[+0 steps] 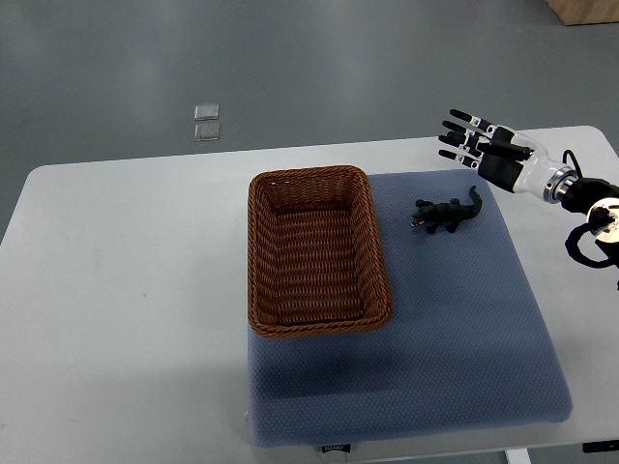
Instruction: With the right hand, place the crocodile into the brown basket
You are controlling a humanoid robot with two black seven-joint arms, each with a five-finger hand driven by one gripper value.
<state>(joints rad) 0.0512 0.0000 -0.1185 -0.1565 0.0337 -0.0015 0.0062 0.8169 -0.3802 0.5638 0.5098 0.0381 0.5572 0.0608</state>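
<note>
Crocodile [445, 214] lies free, right hand [488, 150] hovers at its 1 o'clock, fingers [464, 118] spread, empty. I'd come down over the belly, not the tail.

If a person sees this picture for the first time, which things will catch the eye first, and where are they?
The empty brown basket stands out first, on the left part of the blue mat that lies on the white table. To its right, apart from it, a small dark crocodile lies on the mat. Beyond the toy, near the picture's right edge, the right hand hovers with its fingers spread, holding nothing.
</note>
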